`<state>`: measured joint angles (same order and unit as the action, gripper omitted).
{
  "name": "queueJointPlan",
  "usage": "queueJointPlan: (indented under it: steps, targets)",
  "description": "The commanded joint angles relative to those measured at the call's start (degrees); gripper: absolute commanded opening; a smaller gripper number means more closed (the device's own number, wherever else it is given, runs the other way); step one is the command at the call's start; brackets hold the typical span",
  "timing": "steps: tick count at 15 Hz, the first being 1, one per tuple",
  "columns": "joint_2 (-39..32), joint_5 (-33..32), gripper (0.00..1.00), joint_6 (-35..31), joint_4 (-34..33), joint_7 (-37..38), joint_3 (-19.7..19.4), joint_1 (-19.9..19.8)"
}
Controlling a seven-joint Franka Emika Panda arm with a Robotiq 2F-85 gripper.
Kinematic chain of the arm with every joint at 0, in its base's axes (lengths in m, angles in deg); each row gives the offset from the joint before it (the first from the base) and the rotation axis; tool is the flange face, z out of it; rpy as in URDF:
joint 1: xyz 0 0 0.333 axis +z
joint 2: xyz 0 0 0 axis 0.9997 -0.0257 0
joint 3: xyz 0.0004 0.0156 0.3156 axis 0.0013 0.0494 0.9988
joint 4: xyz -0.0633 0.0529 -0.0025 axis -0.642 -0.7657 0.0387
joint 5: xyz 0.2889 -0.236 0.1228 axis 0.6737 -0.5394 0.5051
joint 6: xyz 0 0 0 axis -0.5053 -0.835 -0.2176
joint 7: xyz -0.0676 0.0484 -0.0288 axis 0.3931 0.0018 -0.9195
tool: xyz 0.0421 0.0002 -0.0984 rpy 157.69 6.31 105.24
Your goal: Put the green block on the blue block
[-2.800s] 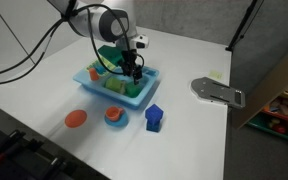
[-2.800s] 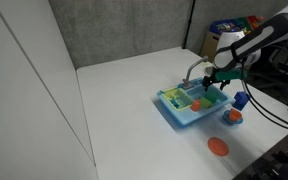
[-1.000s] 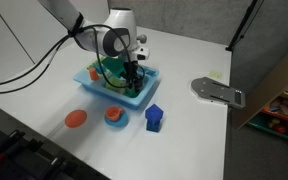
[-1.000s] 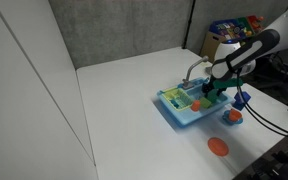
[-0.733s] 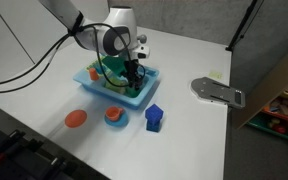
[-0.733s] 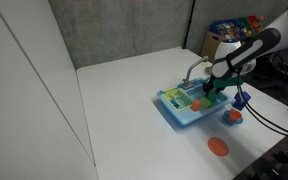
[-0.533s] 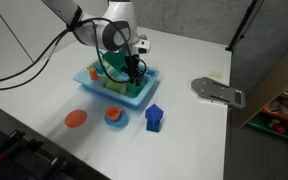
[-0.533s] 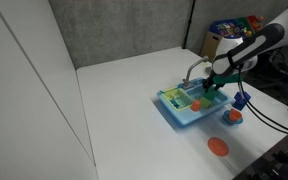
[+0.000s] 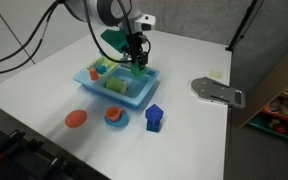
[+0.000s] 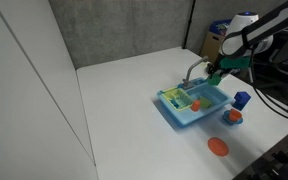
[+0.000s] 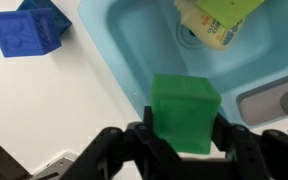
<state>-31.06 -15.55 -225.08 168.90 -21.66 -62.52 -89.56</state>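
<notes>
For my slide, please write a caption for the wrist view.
Gripper holds the green block over the sink; blue block sits on the table.

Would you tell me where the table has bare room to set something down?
Wide bare table lies between the sink and the grey wall. A smaller patch lies between the blue block and the grey plate. Crowded: inside the sink and around the cup and orange disc.
</notes>
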Motion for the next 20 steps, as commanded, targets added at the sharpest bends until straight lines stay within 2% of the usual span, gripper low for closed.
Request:
queueJointPlan:
  steps: [1, 7, 14, 20]
  targets:
    - [2.20, -0.08, 0.30, 2.65, -0.44, -0.57, -0.86, -2.18]
    - [3.36, 0.17, 0.30, 3.61, 0.00, -2.39, -2.56, -6.66]
    - [7.72, -0.38, 0.30, 4.05, 6.33, -10.93, -3.12, -12.23]
    - [8.69, -0.94, 0.30, 1.14, 12.03, -16.01, -3.34, -14.23]
